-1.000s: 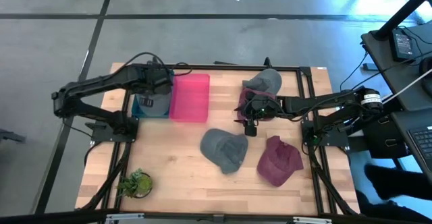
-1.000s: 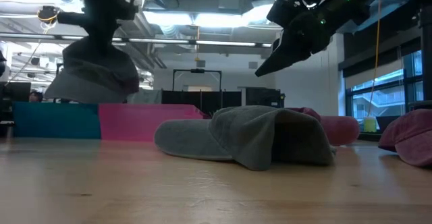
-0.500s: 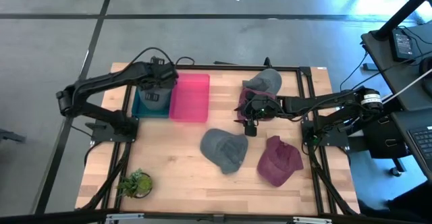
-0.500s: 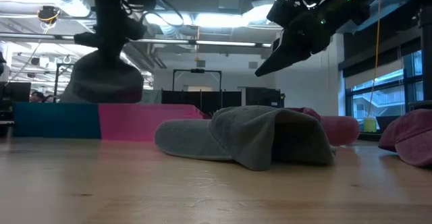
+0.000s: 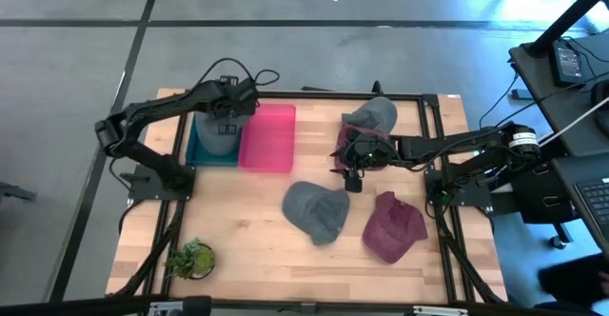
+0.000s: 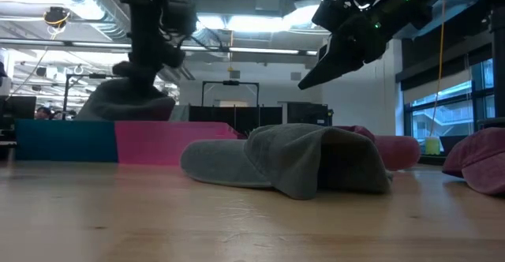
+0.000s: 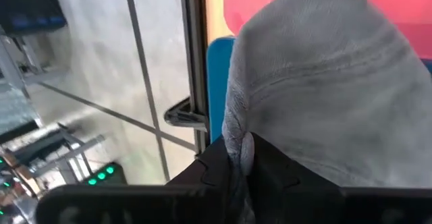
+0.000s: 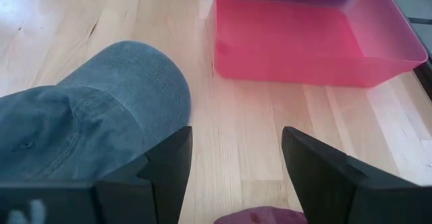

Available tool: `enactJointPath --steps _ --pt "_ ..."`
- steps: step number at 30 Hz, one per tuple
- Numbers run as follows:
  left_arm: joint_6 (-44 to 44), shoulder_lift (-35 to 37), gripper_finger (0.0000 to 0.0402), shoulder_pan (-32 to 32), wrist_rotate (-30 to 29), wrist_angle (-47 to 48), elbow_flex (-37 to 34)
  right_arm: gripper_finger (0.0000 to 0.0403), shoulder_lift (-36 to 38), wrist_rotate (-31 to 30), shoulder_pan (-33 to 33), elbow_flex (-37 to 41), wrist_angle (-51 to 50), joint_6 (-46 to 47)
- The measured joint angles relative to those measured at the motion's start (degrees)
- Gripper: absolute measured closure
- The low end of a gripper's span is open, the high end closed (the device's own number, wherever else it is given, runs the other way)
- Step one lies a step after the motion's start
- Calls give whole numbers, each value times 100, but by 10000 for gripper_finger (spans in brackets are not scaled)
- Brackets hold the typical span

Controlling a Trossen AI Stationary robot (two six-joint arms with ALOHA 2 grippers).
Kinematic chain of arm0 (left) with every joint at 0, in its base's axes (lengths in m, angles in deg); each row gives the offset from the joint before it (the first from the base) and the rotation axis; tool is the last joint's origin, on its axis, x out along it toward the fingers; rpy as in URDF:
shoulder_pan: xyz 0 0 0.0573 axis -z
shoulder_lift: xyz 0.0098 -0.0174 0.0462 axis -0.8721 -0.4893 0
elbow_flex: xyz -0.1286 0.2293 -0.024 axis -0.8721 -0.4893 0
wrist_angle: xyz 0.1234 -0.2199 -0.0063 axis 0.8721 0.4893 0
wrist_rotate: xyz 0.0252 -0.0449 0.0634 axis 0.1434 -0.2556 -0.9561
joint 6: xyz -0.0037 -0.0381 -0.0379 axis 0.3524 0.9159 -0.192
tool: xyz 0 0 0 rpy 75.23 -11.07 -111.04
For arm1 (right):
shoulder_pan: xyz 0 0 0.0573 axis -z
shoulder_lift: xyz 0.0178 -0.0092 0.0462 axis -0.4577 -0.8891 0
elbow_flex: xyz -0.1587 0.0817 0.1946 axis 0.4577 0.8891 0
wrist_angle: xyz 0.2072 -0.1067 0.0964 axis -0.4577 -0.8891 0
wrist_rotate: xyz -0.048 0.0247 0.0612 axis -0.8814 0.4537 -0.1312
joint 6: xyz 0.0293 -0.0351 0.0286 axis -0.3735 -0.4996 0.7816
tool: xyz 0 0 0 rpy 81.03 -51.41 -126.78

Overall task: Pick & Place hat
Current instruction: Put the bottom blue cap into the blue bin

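On the table, two bins sit side by side at upper left, the left bin touching the right bin. A cap hangs over the left bin in the left gripper. Upper centre-right lies a second cap, with the right gripper just below it. Lower centre lies a third cap, a fourth cap to its right. A small plant stands lower left.

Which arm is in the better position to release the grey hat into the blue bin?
The left arm. Its left gripper is shut on the grey hat, directly over the blue bin. The right gripper is open and empty, hovering beside the grey cap on the table, far from the bin.
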Motion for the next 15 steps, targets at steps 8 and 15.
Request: enactJointPath --steps 8,15 --pt "-21 -514 368 -521 26 9 0 176 0 0 0 0 -20 0" --pt "118 -624 358 -805 42 17 0 176 0 0 0 0 -20 0"
